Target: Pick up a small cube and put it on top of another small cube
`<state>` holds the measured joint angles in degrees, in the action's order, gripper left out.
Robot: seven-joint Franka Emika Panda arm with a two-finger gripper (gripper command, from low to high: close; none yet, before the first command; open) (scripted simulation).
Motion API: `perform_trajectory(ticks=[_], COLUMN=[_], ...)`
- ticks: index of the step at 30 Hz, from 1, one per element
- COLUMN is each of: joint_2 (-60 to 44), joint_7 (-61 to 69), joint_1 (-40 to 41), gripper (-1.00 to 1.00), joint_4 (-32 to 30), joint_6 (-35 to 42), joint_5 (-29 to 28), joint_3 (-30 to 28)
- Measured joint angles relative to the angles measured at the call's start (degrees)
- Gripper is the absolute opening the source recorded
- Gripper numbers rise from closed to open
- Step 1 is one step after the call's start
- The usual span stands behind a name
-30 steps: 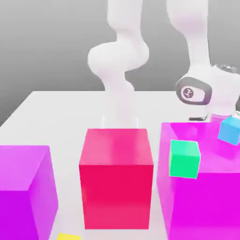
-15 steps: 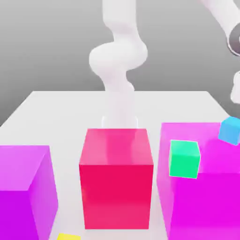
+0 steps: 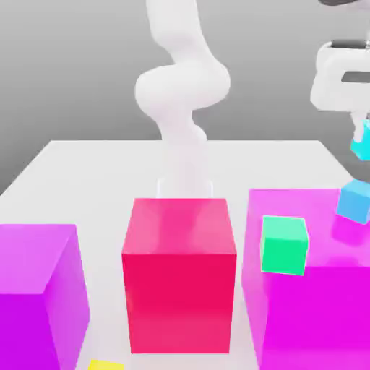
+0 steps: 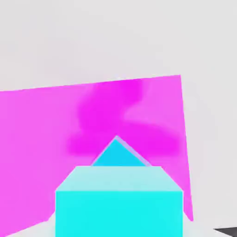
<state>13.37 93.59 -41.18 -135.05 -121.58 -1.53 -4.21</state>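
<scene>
At the exterior view's right edge, the small cube, turquoise and glossy, hangs in the air with my gripper shut on it. Directly below it, a small sky-blue cube rests on top of the big magenta block. In the hand view the small cube sits close in front, with the sky-blue cube peeking out beyond it on the magenta block's top.
A mint-green cube sits at the front of the right magenta block. A big red block stands in the middle and a second magenta block on the left. A yellow piece lies by the front edge. The arm's base rises behind the red block.
The hand has risen from low behind the right magenta block to high at the right edge, and the turquoise cube now hangs under it. The other blocks have not moved.
</scene>
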Motion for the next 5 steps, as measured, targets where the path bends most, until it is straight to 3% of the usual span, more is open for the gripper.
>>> perform_trajectory(ticks=[1,2,5], joint_2=[-0.9,-1.4,-1.4], joint_7=[0.2,0.3,0.3], joint_1=[0.0,-0.1,-0.1], gripper=[-1.00,1.00,1.00], joint_4=[-1.4,-2.2,-2.2], joint_6=[-2.3,-3.6,-3.6], joint_5=[0.1,0.1,0.1], joint_3=[-0.1,-0.2,-0.2])
